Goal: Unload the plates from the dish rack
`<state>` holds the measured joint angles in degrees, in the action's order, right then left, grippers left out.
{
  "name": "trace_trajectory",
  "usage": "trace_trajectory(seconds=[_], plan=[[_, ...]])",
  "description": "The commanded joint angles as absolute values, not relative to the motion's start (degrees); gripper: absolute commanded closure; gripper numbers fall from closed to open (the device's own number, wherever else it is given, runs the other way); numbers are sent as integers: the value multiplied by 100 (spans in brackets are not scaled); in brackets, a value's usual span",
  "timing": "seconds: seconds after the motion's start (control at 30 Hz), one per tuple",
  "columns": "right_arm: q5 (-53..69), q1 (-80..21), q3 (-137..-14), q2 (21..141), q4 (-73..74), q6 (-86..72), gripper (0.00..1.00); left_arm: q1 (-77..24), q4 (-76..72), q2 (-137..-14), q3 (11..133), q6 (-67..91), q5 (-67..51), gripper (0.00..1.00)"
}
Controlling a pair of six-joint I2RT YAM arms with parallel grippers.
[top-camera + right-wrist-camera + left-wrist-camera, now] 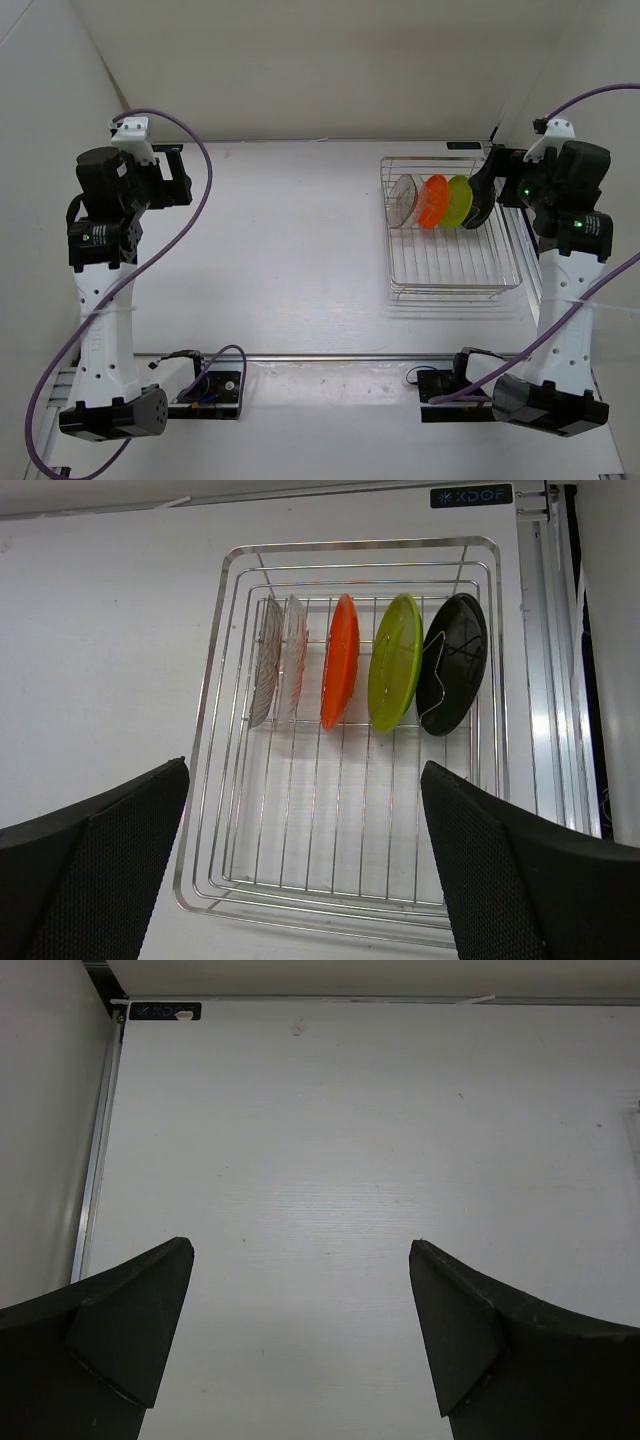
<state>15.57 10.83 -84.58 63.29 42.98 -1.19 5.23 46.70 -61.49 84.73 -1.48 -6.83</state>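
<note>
- Silver wire dish rack (330, 820) is sitting at the far right of the table (280, 250).
- Two clear plates, orange plate (340, 660), lime green plate (395, 660) and black plate (453, 665) are standing on edge across its far end, left to right.
- Left gripper (300, 1245) and right gripper (305, 768) are both gaping wide, holding nothing.

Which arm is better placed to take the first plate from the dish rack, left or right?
The right arm: its open jaws face the dish rack, with the plates in view. The left arm is across the table and sees only bare surface.
</note>
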Motion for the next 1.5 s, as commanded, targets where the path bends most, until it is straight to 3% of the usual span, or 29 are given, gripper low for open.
trace_trajectory(seconds=[0.0, 0.33, 0.5, 0.73, 0.87, 1.03, 1.47], plan=[[1722, 1072, -8420, 6152, 4017, -141, 0, 510, 4570, -5994, 8429, -123, -624, 0], [2364, 880, -8130, 6047, 3920, 237, 0, 510, 4570, -5941, 8377, -123, -729, 0], [1443, 159, -8604, 6582, 4420, 579, 0, 510, 4570, -5889, 8262, -176, -677, 0], [-578, -1616, -9605, 7714, 4702, 1132, 3, 510, 4570, -5836, 8157, -176, -616, 0], [-1431, -2214, -9606, 8287, 4492, 1187, 10, 510, 4518, -5783, 8051, -228, -554, 0], [-1924, -2267, -9554, 8990, 4219, 1134, 18, 510, 4518, -5835, 7998, -281, -501, 0], [-2355, -2268, -9721, 9913, 4017, 1327, 25, 510, 4518, -5783, 7945, -281, -501, 0]])
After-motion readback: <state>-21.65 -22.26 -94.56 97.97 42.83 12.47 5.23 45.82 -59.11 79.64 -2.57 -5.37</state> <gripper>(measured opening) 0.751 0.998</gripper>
